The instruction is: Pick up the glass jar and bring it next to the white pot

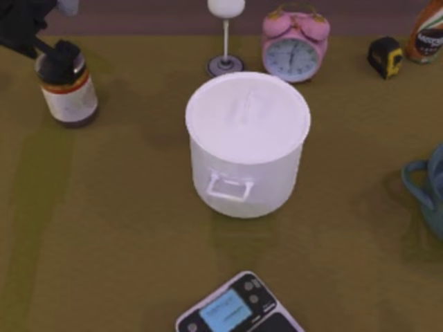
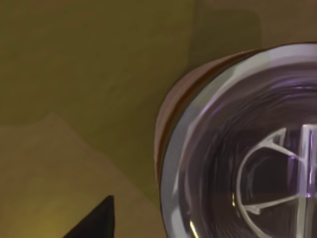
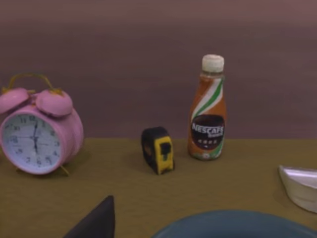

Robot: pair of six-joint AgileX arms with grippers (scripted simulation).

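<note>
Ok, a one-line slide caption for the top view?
Left gripper over the glass jar at far left, apart from the central white pot.

Olive-yellow table (image 1: 104, 228), dull mauve wall (image 3: 124, 59) behind

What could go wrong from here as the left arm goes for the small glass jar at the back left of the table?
The left gripper sits at the clear top of the small white-labelled glass jar, which looks tilted, so a poor grip could tip it over. The jar is also far from the large white cylindrical pot, so it might slip on the way across. The pot's rectangular side handle juts out toward the front, and a careless placement could bump it.
</note>
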